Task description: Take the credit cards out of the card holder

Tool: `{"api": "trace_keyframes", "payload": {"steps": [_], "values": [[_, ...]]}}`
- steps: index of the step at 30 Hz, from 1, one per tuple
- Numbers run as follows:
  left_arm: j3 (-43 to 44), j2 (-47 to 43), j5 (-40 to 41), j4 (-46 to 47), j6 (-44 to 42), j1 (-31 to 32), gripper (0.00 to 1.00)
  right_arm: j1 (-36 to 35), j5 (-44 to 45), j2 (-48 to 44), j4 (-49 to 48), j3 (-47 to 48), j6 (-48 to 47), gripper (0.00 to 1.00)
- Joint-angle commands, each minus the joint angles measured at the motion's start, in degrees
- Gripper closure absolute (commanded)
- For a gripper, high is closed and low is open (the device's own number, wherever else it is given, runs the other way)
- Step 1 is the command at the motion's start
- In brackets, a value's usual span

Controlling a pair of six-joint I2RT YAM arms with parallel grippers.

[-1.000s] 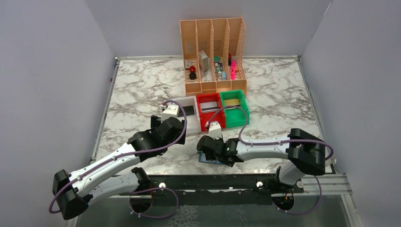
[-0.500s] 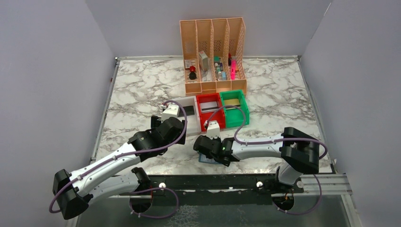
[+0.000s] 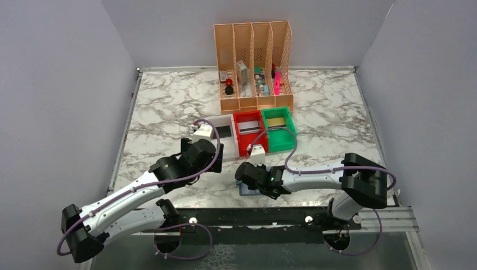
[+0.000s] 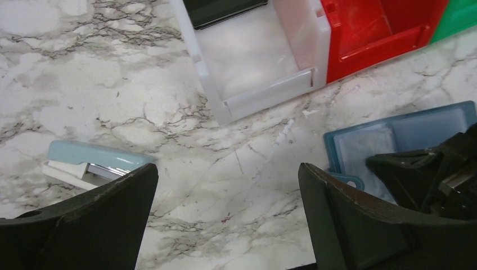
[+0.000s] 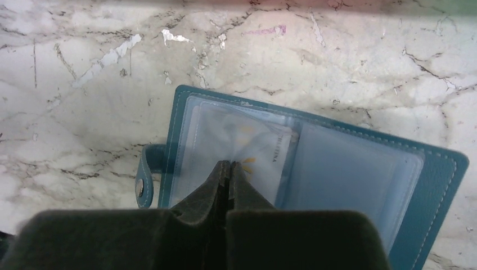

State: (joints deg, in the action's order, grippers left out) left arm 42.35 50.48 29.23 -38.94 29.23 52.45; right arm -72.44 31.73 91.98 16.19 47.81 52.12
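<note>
Now we see the right gripper (image 5: 228, 164) with its two fingers pressed tip to tip and no gap between them. A second ago they stood apart. The tips rest on the left clear pocket of the card holder (image 5: 349, 174). We cannot tell whether they pinch anything.

The card holder lies open and flat on the marble table (image 5: 84, 112), just in front of the red bin (image 4: 371, 45), with its snap tab (image 5: 145, 183) sticking out to the left in the right wrist view. A pale card (image 5: 264, 146) with some print sits inside that left pocket, directly under the fingertips. From above, only a teal corner of the holder shows beneath the wrist.

Compared with half a second ago, the right arm has drawn back a little to the right, its elbow returning to where it was a second ago. The holder has shifted slightly.

The left gripper (image 4: 228, 174) hangs over bare marble with its fingers wide apart, holding nothing, as before. Its arm has barely moved. A light blue stapler (image 4: 93, 160) lies near its left finger, and the white bin (image 4: 267, 93) stands just ahead.
</note>
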Motion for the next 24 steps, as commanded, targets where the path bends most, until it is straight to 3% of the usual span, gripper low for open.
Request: {"api": "trace_keyframes", "payload": {"steps": [1,8,18,24], "values": [[0.10,-4.59,-7.29,5.30,2.46,-0.41,0.01,-0.27,-2.46,-4.01,-5.15,-3.05,-1.72,0.99],[-3.95,-7.07,-21.76,16.20,4.51,-0.34,0.01,0.86,-6.30,-8.77,-10.29,-7.32,-1.65,0.99],[-8.37,-2.31,-35.75,28.85,7.33,-0.28,0.03,3.81,-11.69,-13.76,-17.13,-13.30,-1.43,0.99],[-10.18,2.62,-37.15,33.84,9.35,0.51,0.10,7.09,-14.86,-16.38,-20.66,-16.79,-0.78,0.99]]}}
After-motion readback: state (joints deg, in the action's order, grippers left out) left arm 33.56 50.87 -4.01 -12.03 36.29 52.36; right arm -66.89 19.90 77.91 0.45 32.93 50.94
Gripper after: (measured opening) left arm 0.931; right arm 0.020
